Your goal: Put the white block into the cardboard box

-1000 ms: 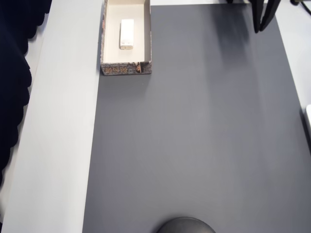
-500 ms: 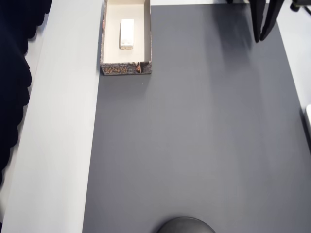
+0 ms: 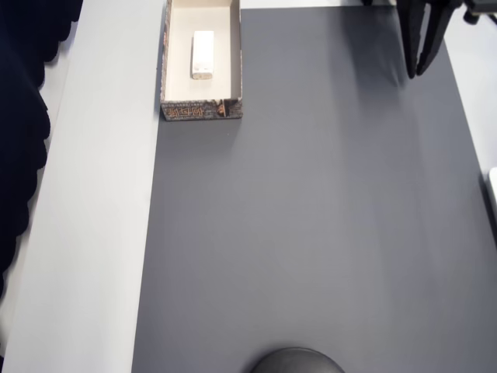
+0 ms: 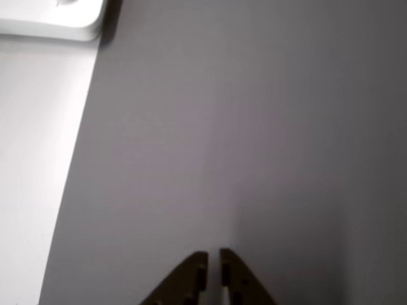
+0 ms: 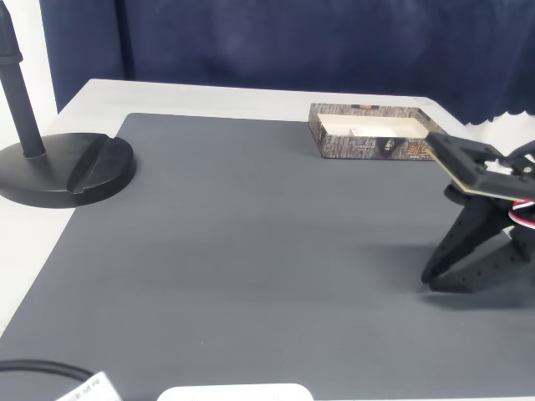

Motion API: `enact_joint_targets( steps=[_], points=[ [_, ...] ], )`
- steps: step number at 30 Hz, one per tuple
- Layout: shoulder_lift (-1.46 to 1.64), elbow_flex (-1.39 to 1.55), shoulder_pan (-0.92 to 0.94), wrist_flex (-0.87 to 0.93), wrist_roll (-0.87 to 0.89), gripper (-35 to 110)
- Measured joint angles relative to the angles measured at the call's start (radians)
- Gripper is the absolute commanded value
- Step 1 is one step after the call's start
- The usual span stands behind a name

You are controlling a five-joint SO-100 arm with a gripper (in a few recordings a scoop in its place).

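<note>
The black two-finger gripper (image 3: 419, 74) hangs over the top right corner of the dark grey mat (image 3: 326, 233) in the overhead view, its jaws drawn nearly together with only a thin slit between the tips and nothing held between them; the wrist view shows the same narrow gap above bare mat. In the fixed view the gripper (image 5: 428, 280) points down at the mat's right side, tips close to or on the surface. Well apart from it, at the top left of the overhead view, the cardboard box (image 3: 202, 110) sits at the mat's edge, and the white block (image 3: 203, 54) lies flat on its cream floor, lengthwise, clear of the walls. Judged from this, the placing appears done and the arm is in the retreat stage; the next move seems to call for little more than settling to rest, clear of the box. A black stand base (image 5: 67, 167) pokes in at the bottom edge of the overhead view.
</note>
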Motion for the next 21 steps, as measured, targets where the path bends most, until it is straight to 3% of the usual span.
enact_joint_targets(
  steps=[21],
  points=[
    [0.0, 0.006, -0.003, 0.095, -0.041, -2]
  ],
)
